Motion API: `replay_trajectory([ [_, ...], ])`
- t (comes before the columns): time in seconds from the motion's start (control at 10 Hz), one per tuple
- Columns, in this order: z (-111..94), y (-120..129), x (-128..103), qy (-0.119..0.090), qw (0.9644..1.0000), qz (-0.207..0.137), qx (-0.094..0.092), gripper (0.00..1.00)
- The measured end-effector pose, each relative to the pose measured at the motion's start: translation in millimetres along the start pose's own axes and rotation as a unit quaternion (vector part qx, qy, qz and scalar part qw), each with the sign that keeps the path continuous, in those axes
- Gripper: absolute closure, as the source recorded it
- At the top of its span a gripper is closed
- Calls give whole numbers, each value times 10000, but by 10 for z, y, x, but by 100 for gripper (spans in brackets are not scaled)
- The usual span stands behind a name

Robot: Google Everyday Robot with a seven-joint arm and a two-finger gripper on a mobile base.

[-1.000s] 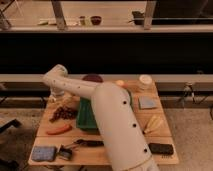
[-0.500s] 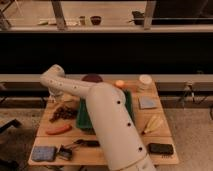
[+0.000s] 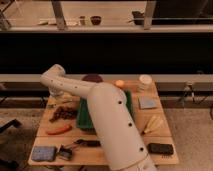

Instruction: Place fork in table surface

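Observation:
My white arm (image 3: 107, 125) rises from the front of the light tan wooden table surface (image 3: 145, 136) and bends back to the far left corner. The gripper (image 3: 59, 98) hangs there below the elbow, low over the tabletop, just behind a dark bunch of grapes (image 3: 62, 114). A thin pale sliver (image 3: 64, 103) at the gripper may be the fork; I cannot tell if it is held or lying on the wood. An orange carrot (image 3: 59, 129) lies in front of the grapes.
A green tray (image 3: 84, 116) sits mid-table, partly hidden by the arm. A black-handled tool (image 3: 89, 143), a blue sponge (image 3: 43, 152) and a black block (image 3: 160, 148) lie along the front. A grey cloth (image 3: 148, 102), a yellow item (image 3: 152, 124), a white cup (image 3: 145, 80), an orange (image 3: 119, 83) and a dark bowl (image 3: 92, 78) lie at the right and back.
The arm has stayed in place and the gripper has opened at the table's back left. The objects on the table have not moved.

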Motion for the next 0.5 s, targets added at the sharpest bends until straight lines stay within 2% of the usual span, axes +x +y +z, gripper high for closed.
replay_trajectory([
  [0.2,-44,-6,1,-70,10000,14,24,20],
  [0.5,-347,-69,-16,-163,9996,-32,221,20],
])
